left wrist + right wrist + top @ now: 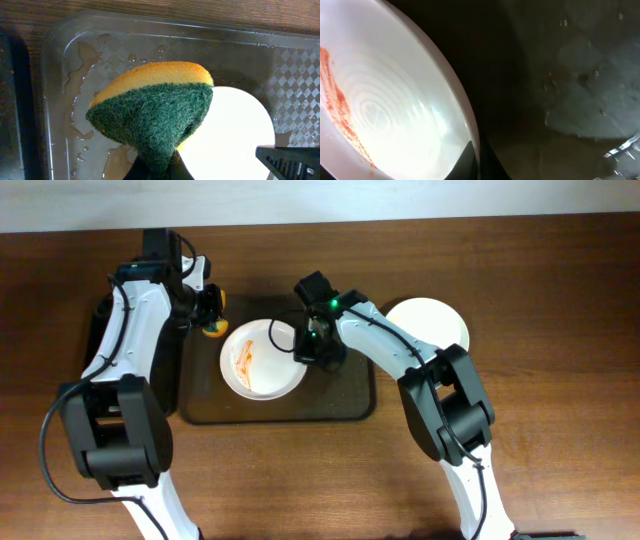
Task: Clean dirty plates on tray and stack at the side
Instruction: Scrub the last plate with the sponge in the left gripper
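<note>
At the wet tray's (340, 405) ten o'clock corner, the left jaws pinch a folded sponge (155, 107), yellow foam under coarse green scrub. The round white plate (262, 360), streaked orange-red, lies on the tray; the right jaws clamp its three o'clock rim. A clean plate (430, 325) rests on the wooden counter (540, 280) at the tray's two o'clock.

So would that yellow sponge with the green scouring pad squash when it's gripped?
Probably: the yellow-and-green sponge looks pinched to a wedge in the left gripper, so it's likely soft and light. Its rough green face should resist slipping.
</note>
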Robot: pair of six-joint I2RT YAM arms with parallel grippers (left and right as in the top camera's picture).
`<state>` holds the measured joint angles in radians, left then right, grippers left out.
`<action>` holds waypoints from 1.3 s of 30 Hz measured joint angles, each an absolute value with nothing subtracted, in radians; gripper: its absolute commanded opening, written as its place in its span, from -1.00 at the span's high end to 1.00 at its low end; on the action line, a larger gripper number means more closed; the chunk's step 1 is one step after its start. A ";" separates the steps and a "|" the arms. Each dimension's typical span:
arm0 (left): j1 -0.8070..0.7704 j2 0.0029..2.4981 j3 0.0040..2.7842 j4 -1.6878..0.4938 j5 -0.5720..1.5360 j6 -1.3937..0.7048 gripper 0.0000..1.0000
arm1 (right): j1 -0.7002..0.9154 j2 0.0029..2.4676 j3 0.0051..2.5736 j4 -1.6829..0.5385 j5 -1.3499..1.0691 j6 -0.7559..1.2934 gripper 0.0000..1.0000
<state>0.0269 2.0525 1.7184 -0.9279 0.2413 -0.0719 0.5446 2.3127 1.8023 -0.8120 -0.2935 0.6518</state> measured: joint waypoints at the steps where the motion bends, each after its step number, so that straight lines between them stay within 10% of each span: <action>1: 0.020 2.053 1.712 -0.928 0.241 -0.072 0.99 | 0.544 2.313 1.800 -0.794 -0.293 0.666 0.92; 39: -0.123 2.127 1.360 -0.211 0.160 0.057 0.99 | 0.539 2.322 1.799 -0.739 -0.289 0.709 0.92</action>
